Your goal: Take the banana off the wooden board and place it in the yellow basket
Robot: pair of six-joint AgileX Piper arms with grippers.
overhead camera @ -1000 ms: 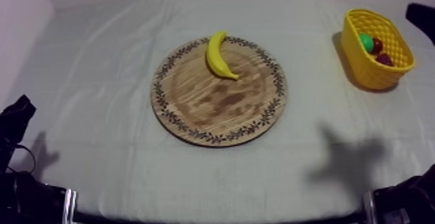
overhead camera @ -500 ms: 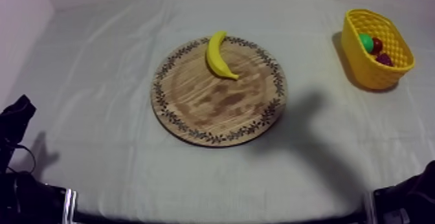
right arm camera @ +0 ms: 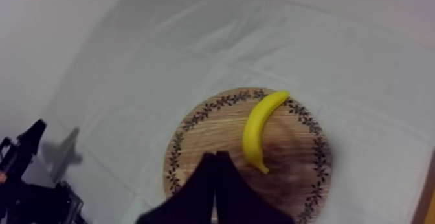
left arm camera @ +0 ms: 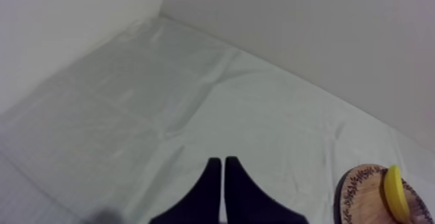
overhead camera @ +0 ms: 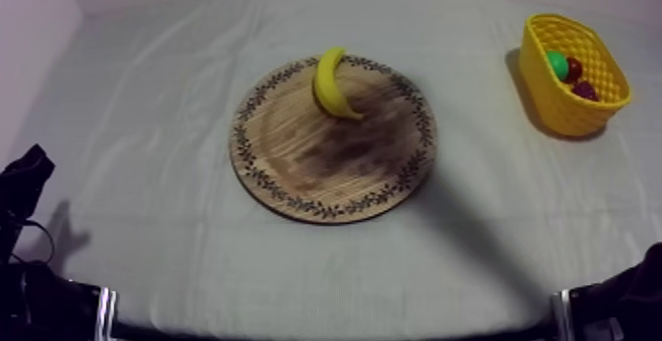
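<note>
The banana [overhead camera: 333, 85] lies on the board [overhead camera: 296, 158], on its upper part in the top view, with one end over the patterned rim and the other end pointing to the board's centre. The board sits in the middle of that frame on the cloth [overhead camera: 148, 99]. Its rim carries a ring of small dark leaves. A shadow [overhead camera: 345, 153] darkens the board's centre and runs on over the cloth toward the lower right. The basket [overhead camera: 562, 108] stands at the upper right of the frame, well apart from the board. Inside it are a green fruit [overhead camera: 558, 65], a small red fruit [overhead camera: 574, 69] and a dark purple fruit [overhead camera: 585, 91]. The left arm [overhead camera: 25, 182] is low at the left edge, and part of the right arm [overhead camera: 630, 296] is at the lower right corner. In the left wrist view the left gripper [left arm camera: 223, 165] has both fingers pressed together into a narrow wedge with nothing between them, above bare cloth, and the board's edge with the banana is off to one side. In the right wrist view the right gripper [right arm camera: 215, 156] is likewise closed and empty. It is above the board, and its tips are well above the banana's height, not touching it.
</note>
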